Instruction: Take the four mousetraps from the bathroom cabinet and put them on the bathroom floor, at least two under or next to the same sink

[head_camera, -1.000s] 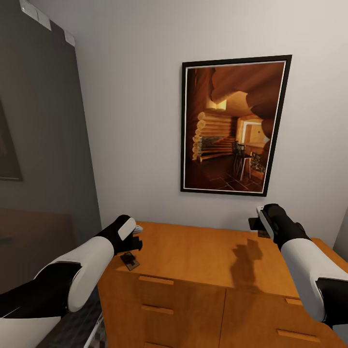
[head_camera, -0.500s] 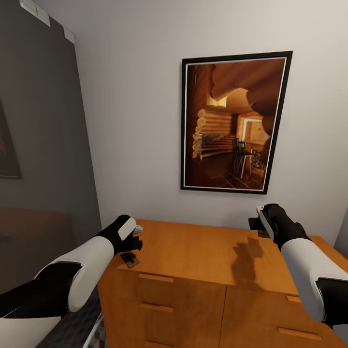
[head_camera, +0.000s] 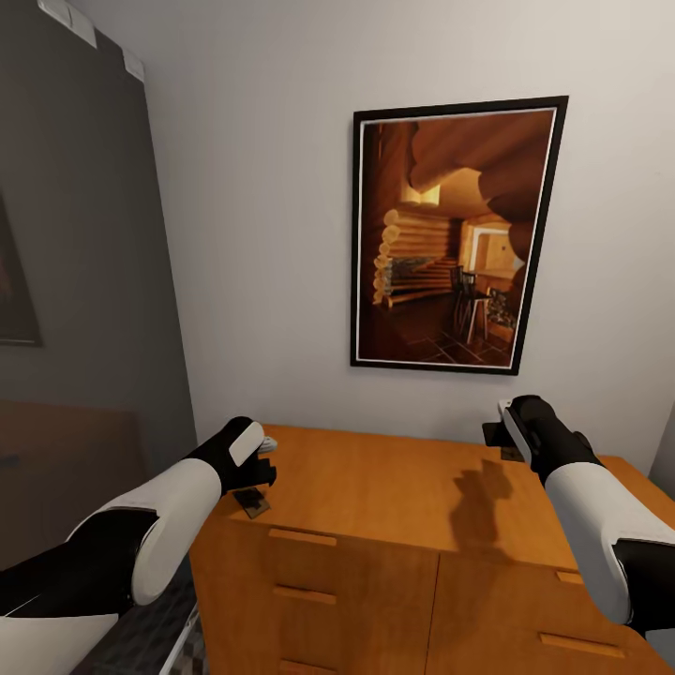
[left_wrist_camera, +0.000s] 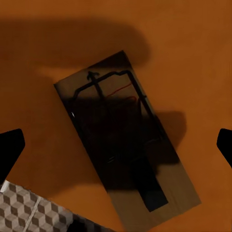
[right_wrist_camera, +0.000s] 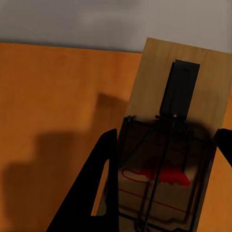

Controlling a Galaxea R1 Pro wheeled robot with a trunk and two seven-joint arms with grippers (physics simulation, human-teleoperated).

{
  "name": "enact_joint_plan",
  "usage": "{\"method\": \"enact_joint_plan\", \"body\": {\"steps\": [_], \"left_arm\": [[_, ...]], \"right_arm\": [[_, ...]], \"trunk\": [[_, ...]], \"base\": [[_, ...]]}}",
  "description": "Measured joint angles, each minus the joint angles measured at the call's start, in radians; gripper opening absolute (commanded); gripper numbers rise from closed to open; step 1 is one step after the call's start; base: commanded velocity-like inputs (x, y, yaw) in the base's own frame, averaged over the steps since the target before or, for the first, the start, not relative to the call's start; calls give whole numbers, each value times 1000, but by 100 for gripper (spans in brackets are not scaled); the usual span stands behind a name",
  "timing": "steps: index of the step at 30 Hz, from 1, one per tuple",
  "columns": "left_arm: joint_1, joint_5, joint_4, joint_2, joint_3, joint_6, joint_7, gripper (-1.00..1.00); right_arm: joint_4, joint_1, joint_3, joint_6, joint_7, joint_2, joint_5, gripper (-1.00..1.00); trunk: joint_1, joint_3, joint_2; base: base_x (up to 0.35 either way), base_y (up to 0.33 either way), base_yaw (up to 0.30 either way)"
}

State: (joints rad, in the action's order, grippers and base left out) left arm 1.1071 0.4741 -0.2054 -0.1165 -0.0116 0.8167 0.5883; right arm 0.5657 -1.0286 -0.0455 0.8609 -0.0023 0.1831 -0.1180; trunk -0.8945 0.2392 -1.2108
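The orange-brown cabinet (head_camera: 375, 487) stands right in front of me against the wall. One mousetrap (head_camera: 251, 503) lies flat at the front left corner of its top. My left gripper (head_camera: 261, 473) hovers just above it, open. In the left wrist view that mousetrap (left_wrist_camera: 121, 111) lies between and below the wide-spread fingertips (left_wrist_camera: 9, 150). My right gripper (head_camera: 495, 436) hangs over the back right of the top. It is shut on another mousetrap (right_wrist_camera: 179, 87), whose far end stands out against the wall. The bathroom sink is out of view.
A framed picture of a log interior (head_camera: 450, 239) hangs on the white wall above the cabinet. A dark grey wall (head_camera: 75, 281) closes the left side. The cube-patterned bathroom floor (left_wrist_camera: 24, 212) shows past the cabinet's left edge. Drawer handles (head_camera: 302, 541) face me.
The head view has tilted slightly. Both arms and both mousetraps stand as they did.
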Motion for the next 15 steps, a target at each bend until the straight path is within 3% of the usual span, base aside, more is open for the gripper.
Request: {"method": "enact_joint_plan", "body": {"steps": [7,15], "left_arm": [[0,4,0,1,2,0,0,100],[0,3,0,1,2,0,-1,100]], "right_arm": [[-1,0,0,0,0,-1,0,-100],[-1,0,0,-1,0,-1,0,-100]], "trunk": [[-27,22,-49],[-27,22,-49]], "base": [[0,0,0],[0,0,0]]}}
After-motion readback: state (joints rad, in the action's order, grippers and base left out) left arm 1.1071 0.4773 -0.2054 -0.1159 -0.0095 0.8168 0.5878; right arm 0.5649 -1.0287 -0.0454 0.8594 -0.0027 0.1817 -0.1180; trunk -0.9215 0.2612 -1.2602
